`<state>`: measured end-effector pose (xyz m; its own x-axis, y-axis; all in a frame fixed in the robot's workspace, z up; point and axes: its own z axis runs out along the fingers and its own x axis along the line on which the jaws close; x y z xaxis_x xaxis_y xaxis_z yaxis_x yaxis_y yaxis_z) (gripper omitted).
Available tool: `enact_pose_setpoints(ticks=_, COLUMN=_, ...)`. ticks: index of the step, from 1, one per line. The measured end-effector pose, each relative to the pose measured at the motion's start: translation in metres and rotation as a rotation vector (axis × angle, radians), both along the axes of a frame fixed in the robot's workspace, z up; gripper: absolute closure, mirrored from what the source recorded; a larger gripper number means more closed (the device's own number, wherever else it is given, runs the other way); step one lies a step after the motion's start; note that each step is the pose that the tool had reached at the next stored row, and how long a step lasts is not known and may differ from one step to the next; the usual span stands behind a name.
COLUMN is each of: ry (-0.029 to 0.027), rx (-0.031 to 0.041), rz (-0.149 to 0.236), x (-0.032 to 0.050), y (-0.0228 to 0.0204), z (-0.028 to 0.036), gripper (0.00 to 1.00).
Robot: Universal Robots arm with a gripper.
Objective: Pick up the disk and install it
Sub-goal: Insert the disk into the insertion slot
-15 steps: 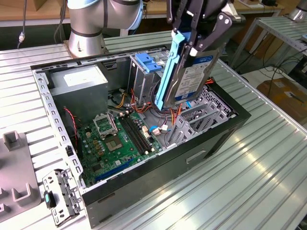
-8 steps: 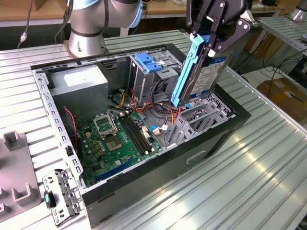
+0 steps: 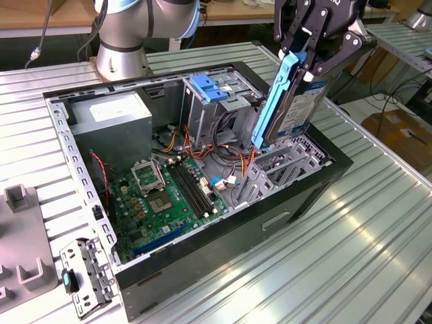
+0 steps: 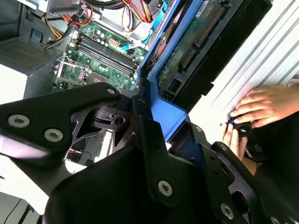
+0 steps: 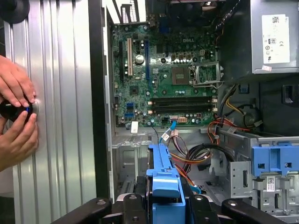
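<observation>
Currently: pickup done, install step in hand. From the exterior view's left: power supply box (image 3: 111, 118) in the far corner of the open computer case (image 3: 223, 236). Next the motherboard (image 3: 169, 196) lying flat, then the drive cage (image 3: 209, 91) with its blue top. At the exterior view's right is the disk (image 3: 297, 111), stood on edge and slightly tilted, lower end at the bay mouth. Gripper (image 3: 307, 64) clenched on the disk's upper end. Not seated; contact with the bay cannot be judged. Judgement: seating calls for the blue rails square to the bay guides, clear of the orange cables (image 3: 239, 162). In the first wrist view, a person's hands (image 5: 16, 116) hold a small black knob on the table (image 5: 60, 93).
</observation>
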<state>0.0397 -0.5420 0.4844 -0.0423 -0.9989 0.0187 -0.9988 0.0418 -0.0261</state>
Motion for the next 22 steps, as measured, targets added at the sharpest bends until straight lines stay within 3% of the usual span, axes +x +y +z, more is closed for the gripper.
enact_pose_setpoints(ticks=15, ry=-0.0001, rx=0.0002, rz=-0.003, x=0.0002, y=-0.0001, z=-0.0017, gripper=0.63)
enact_pose_setpoints(ticks=19, ry=-0.0001, rx=0.0001, rz=-0.004, x=0.0017, y=-0.0002, z=-0.0097, gripper=0.63)
enact_pose_setpoints(ticks=22, ry=-0.0001, rx=0.0001, rz=-0.005, x=0.0035, y=-0.0062, z=-0.0190, gripper=0.63)
